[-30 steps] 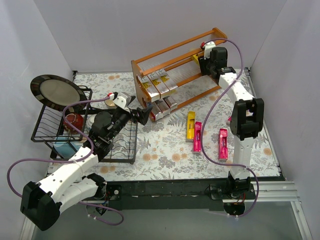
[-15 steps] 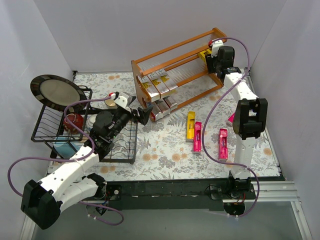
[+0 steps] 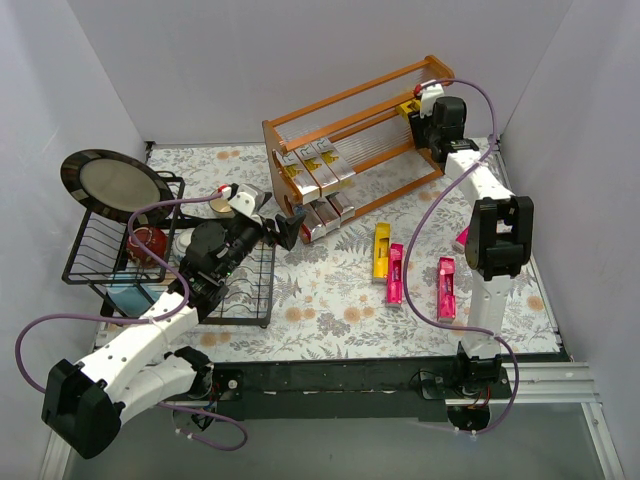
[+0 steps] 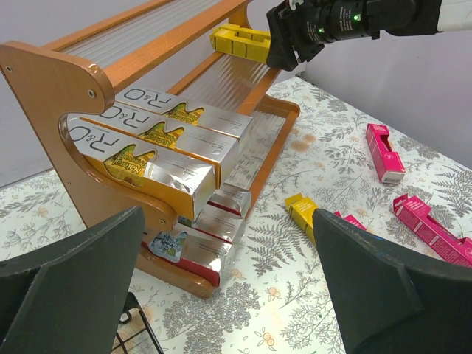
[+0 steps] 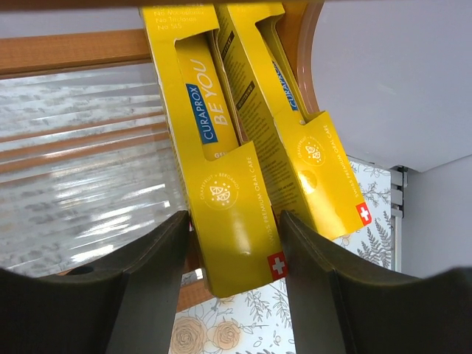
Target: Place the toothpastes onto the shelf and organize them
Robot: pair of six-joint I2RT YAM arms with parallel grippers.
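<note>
Carton (image 5: 214, 147) at shelf's (image 4: 51, 96) right end
Right gripper (image 5: 234, 217) clasps it (second carton (image 5: 295, 118) alongside); left gripper (image 3: 287, 226) gapes empty off the shelf's left end.

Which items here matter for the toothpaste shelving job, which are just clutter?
Job: shelf; silver-gold cartons on it; held yellow carton; loose yellow carton; magenta cartons.
Clutter: black wire rack; dark plate; red round item in rack.

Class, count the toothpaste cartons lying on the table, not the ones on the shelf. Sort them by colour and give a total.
Magenta toothpastes: 3
Yellow toothpastes: 1
Total: 4
</note>
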